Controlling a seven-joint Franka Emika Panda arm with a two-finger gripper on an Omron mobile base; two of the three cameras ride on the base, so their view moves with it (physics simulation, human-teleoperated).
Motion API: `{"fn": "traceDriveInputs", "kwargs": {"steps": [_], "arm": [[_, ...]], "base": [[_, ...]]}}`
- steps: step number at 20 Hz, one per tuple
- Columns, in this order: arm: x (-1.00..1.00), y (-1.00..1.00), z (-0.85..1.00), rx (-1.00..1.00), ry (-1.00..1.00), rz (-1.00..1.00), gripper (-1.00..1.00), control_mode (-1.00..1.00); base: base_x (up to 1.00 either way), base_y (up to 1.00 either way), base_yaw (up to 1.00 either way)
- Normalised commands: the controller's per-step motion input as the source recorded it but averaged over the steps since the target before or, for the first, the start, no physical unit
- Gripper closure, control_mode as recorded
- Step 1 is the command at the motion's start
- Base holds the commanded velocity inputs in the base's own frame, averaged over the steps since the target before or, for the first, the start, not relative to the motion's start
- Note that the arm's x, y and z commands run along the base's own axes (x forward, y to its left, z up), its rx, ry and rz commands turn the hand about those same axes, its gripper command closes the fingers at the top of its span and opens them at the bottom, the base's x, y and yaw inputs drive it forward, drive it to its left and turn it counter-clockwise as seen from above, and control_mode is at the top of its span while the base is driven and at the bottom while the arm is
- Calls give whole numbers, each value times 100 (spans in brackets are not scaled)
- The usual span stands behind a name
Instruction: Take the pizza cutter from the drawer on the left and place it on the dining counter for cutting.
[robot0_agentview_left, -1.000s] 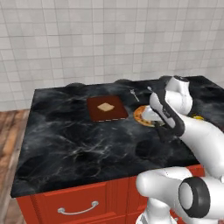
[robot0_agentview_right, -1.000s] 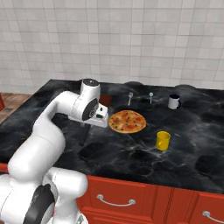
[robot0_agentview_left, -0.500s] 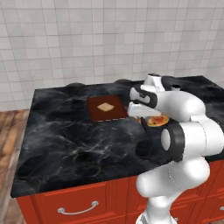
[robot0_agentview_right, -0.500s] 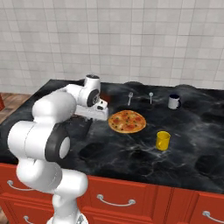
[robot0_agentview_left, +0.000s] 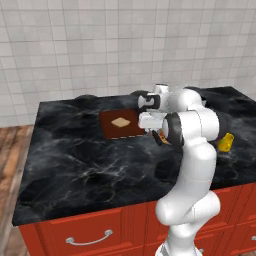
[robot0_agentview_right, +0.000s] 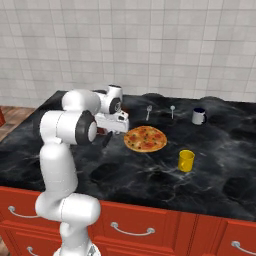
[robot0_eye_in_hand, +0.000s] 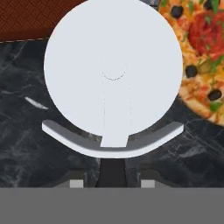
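ITEM: pizza cutter (robot0_eye_in_hand: 113, 74). Loc: in the claw (robot0_eye_in_hand: 113, 177), above the dining counter desk (robot0_agentview_left: 90, 165), betw. the brown cutting board (robot0_agentview_left: 120, 124) and the pizza (robot0_agentview_right: 145, 138).

CHANGE vs 1.0 s and 0.5 s ago: arm has folded in on itself; elbow, low at the frame's lower right before, now stands up tall over the desk's front edge. Hand has swung toward the board side and sits low near the pizza's rim. Desk contents have not moved: pizza, board, yellow cup (robot0_agentview_right: 186, 160), dark mug (robot0_agentview_right: 199, 116), two small utensils (robot0_agentview_right: 148, 110) near the back edge. Base approx. the same spot.

MEANING (judgement): fetch step looks done, cutter is already out of the drawer and over the target surface. Task is in its last leg, only the set-down and release remain. Not yet resting on marble as far as can be told; contact w/ the top is not clear from these views.

CLAW: narrowly parted, just the width of the black handle, closed firm on it. Wheel blade points away from the hand, flat face to the hand cam, silver guard arc below it. Finger tips visible on either side of the handle.

RISK (judgement): wheel is close to the pizza's edge and the board's corner; a drop here could roll or land on the crust.
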Motion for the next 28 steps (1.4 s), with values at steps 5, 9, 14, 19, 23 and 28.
{"fn": "traceDriveInputs", "kwargs": {"steps": [5,9,14,19,23,28], "arm": [[86,-19,-56,0,1,-1,100,-100],[45,-16,-32,0,0,-5,100,-100],[19,-7,-22,0,0,-2,100,-100],[11,0,-25,0,0,0,100,-100],[3,0,-18,0,0,0,100,-100],[0,0,-4,0,0,0,100,-100]], "base": [[0,0,0],[0,0,0],[0,0,0],[0,0,0],[0,0,0],[0,0,0]]}}
